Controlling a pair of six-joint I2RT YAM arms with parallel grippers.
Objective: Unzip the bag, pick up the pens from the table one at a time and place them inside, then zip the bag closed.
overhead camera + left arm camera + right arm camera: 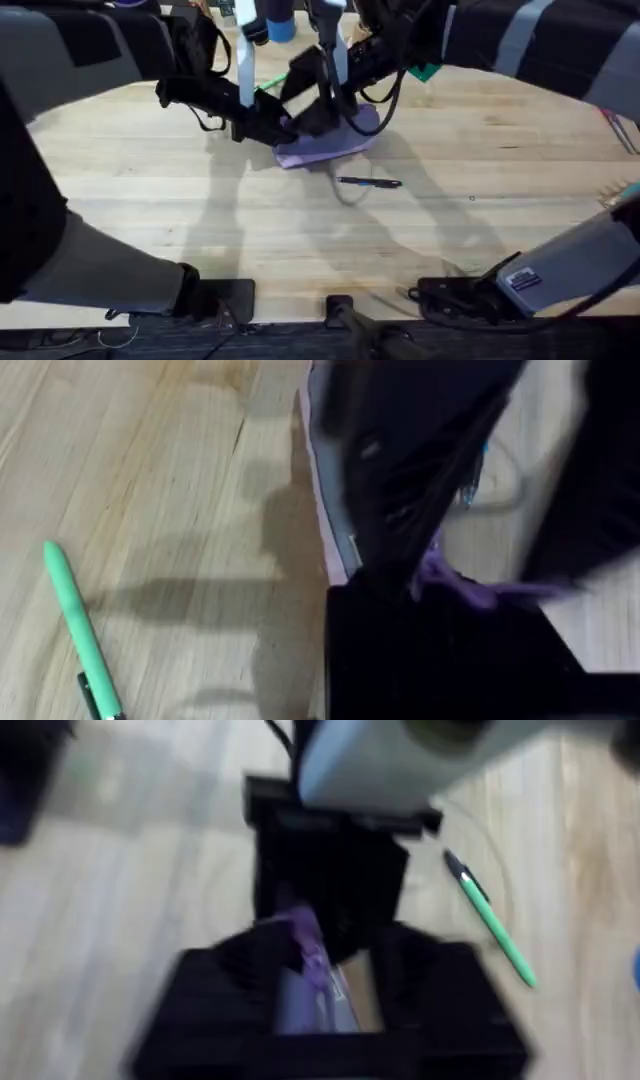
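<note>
Left tool fingertips hidden over bag, blurred

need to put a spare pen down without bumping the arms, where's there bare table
Bare table lies nearer the arm bases than the dark pen, and wide on the far left and right. It is crowded around the bag, where both arms meet, with the green pen just behind.
</note>
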